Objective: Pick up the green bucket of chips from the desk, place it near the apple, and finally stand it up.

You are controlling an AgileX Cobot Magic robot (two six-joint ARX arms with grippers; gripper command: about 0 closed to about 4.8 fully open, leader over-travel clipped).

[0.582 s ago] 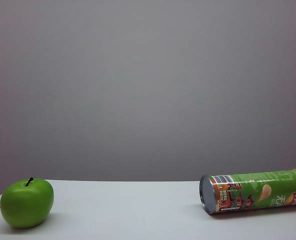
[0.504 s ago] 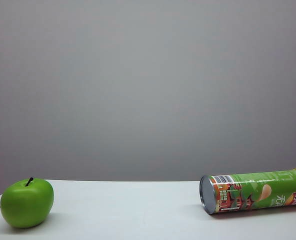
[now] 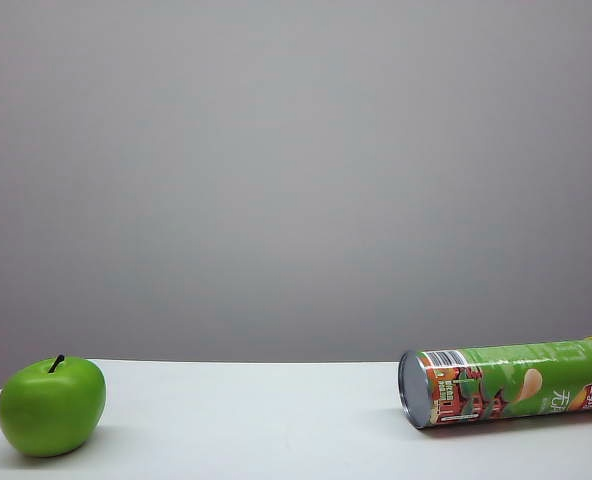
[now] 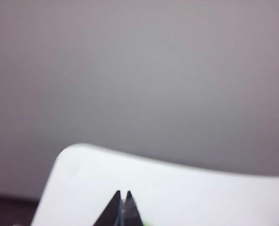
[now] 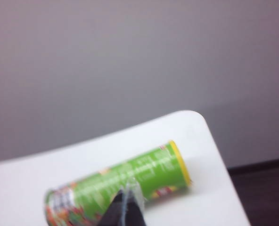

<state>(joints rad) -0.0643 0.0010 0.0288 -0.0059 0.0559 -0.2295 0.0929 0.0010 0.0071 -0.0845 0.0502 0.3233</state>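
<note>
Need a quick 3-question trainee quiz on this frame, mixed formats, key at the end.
1. True or false: the green bucket of chips stands upright on the desk.
2. Multiple choice: in the exterior view, which end of the bucket points toward the apple? A) yellow lid B) silver metal bottom C) neither, it is upright
3. Short answer: how do the jaws of the left gripper and the right gripper stand, and is either holding anything?

Key: 1. False, it lies on its side. 2. B. 3. Both shut, holding nothing; the right gripper hangs in front of the bucket in its wrist view.
</note>
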